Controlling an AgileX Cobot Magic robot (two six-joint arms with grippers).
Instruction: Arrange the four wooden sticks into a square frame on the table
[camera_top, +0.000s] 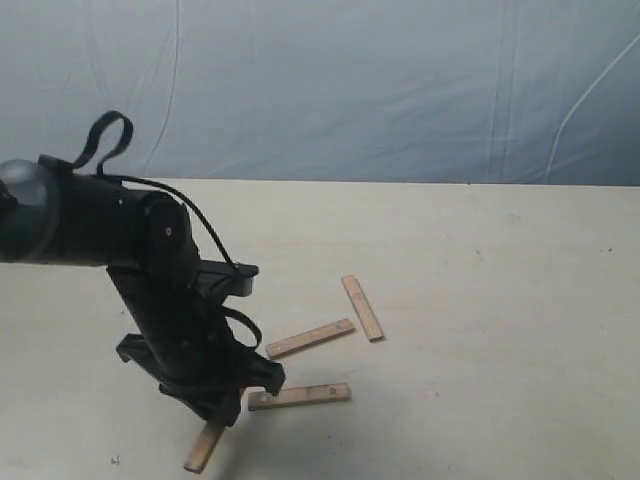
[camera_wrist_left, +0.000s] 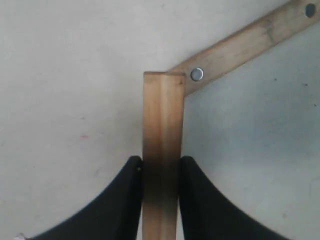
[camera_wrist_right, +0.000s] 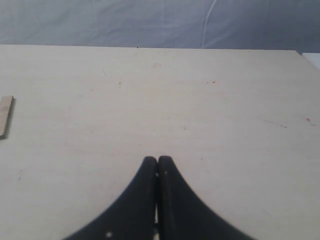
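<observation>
My left gripper (camera_top: 225, 405) is shut on a wooden stick (camera_wrist_left: 162, 150) low over the table (camera_top: 480, 300); the stick's free lower end (camera_top: 204, 447) pokes out below the arm. Its far end is near the end of a second stick (camera_top: 299, 396), which lies flat and shows a small metal dot (camera_wrist_left: 197, 74) near its end. Two more sticks lie beyond: one slanted (camera_top: 310, 338), one steeper (camera_top: 362, 307), with their ends close together. My right gripper (camera_wrist_right: 158, 160) is shut and holds nothing; it is outside the exterior view. A stick end (camera_wrist_right: 5, 116) shows at that view's edge.
The wrinkled blue-grey backdrop sheet (camera_top: 350, 90) hangs behind the table's far edge. My black left arm (camera_top: 150, 280) with a looped cable covers the near-left part of the table.
</observation>
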